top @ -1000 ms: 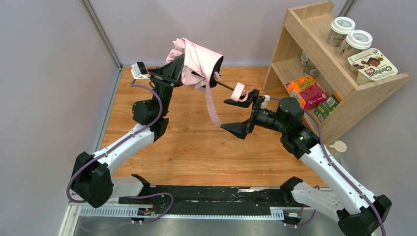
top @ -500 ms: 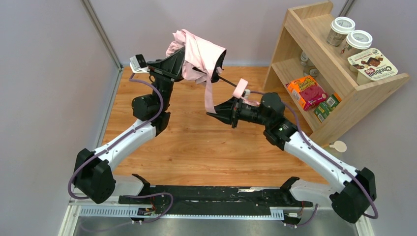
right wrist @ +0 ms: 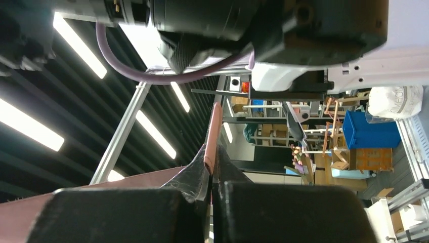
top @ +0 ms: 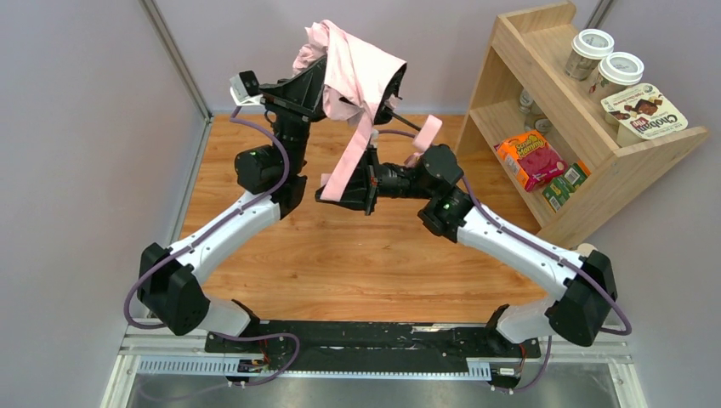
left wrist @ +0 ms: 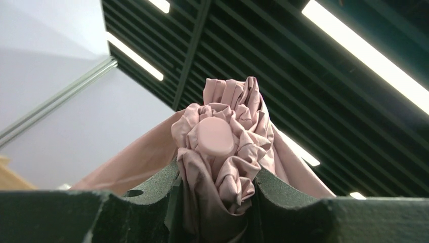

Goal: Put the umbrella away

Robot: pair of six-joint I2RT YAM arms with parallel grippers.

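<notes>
The pale pink umbrella (top: 361,64) is held up over the back of the table, its fabric loosely bunched. My left gripper (top: 320,82) is shut on its bunched top end; in the left wrist view the crumpled fabric and round pink cap (left wrist: 217,137) sit between the jaws of the left gripper (left wrist: 217,202). A pink strap (top: 355,153) hangs down from the canopy. My right gripper (top: 333,191) is shut on the strap's lower end. The right wrist view shows the strap (right wrist: 213,132) pinched edge-on in the right gripper (right wrist: 212,177). A thin dark shaft (top: 406,124) sticks out to the right.
A wooden shelf unit (top: 595,170) stands at the right with lidded cups (top: 605,61), a yogurt tub (top: 644,115) and an orange snack box (top: 530,157). Grey walls enclose the left and back. The wooden tabletop (top: 340,255) lies below both arms.
My right gripper swung left from beside the shaft to the hanging strap and shut on its lower end. The left arm lifted the umbrella slightly up and right.
</notes>
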